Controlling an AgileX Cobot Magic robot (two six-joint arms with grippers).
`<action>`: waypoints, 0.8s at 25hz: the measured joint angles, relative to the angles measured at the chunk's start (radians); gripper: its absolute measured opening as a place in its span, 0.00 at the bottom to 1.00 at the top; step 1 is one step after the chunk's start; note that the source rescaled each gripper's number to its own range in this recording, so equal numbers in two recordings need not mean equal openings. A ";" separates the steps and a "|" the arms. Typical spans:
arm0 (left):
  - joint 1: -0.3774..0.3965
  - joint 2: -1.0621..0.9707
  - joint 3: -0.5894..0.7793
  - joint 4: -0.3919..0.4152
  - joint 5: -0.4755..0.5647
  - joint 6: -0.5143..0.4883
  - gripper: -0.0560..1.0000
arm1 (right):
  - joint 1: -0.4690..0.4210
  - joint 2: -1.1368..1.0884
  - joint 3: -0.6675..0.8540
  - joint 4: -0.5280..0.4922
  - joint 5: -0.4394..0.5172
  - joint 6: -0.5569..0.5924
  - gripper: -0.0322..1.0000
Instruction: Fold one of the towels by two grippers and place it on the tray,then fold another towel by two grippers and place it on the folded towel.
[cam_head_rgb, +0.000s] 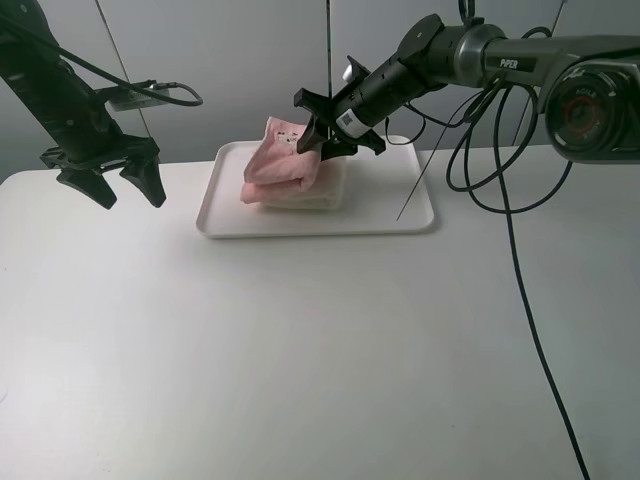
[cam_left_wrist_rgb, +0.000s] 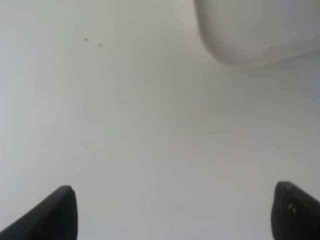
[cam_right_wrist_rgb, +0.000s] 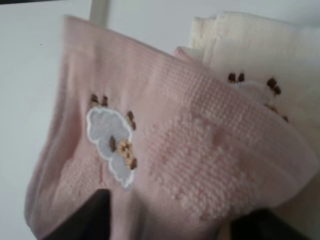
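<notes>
The pink towel (cam_head_rgb: 283, 165) is folded into a thick bundle, its ribbed, nubbly terry showing a small white cartoon-face patch (cam_right_wrist_rgb: 114, 146). It lies on the folded cream towel (cam_head_rgb: 325, 192), which peeks out beneath and beside it, both toward the left part of the white tray (cam_head_rgb: 400, 215) on the bench (cam_head_rgb: 300, 350). The right end effector (cam_head_rgb: 325, 140) is at the pink towel's upper edge; whether it pinches the cloth I cannot tell. The left end effector (cam_head_rgb: 112, 180) hangs spread wide above bare bench, left of the tray.

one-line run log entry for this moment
stage: pink towel going onto cream towel in tray | right gripper: at pink towel, grip unclear | left gripper: open, empty, over table
</notes>
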 joint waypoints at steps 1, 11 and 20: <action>0.000 0.000 0.000 0.000 0.000 0.000 1.00 | 0.000 0.000 0.000 0.003 -0.001 0.000 0.72; 0.000 -0.005 0.000 0.000 0.002 0.008 1.00 | 0.000 -0.125 0.000 -0.219 0.039 -0.025 1.00; 0.000 -0.183 0.004 0.035 -0.022 0.031 1.00 | 0.000 -0.404 0.002 -0.694 0.185 0.082 1.00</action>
